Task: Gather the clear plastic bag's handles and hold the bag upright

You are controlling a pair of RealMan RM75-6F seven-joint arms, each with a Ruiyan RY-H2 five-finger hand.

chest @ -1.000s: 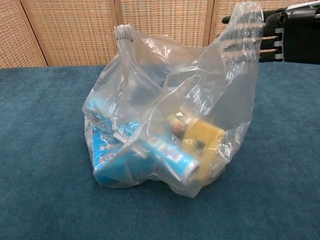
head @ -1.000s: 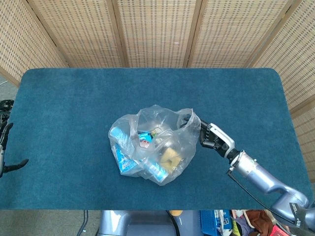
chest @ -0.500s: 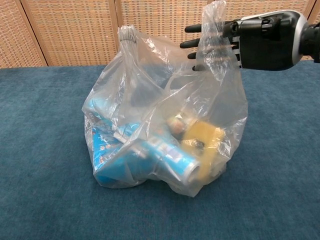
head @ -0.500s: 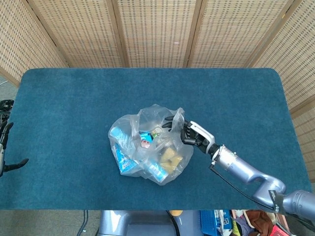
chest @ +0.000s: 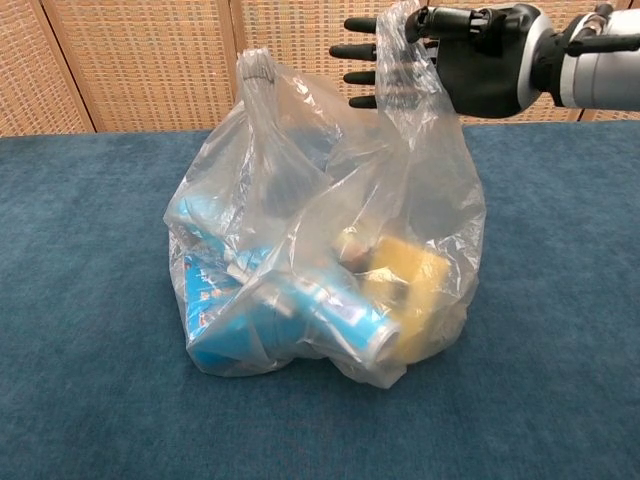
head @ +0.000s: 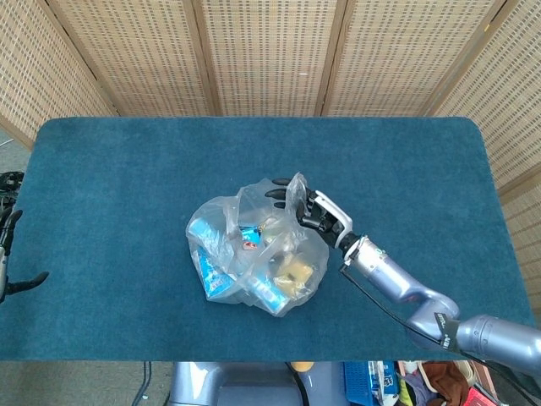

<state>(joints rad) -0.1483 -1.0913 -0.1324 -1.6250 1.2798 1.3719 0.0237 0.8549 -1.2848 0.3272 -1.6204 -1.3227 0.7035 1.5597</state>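
Note:
The clear plastic bag (head: pixel 221 222) (chest: pixel 300 180) stands mid-table on the blue cloth, holding blue packs (chest: pixel 215 310), a can (chest: pixel 345 318) and a yellow item (chest: pixel 412 285). My right hand (head: pixel 319 211) (chest: pixel 480 60) is at the bag's top right. It pinches the right handle (chest: pixel 398 50) between thumb and fingers, lifted, with the other fingers stretched toward the bag's mouth. The left handle (chest: pixel 257 72) stands free, a short gap from those fingers. At the table's left edge, far from the bag, my left hand (head: pixel 10 254) has its fingers apart and holds nothing.
The blue table (head: pixel 127 169) stretches wide on all sides of the bag. A woven screen (head: pixel 270 51) closes off the back. Clutter (head: pixel 372 382) shows below the table's front edge.
My right hand has moved left with the right handle, from beside the bag to above its mouth, closing on the left handle. The left hand has not moved.

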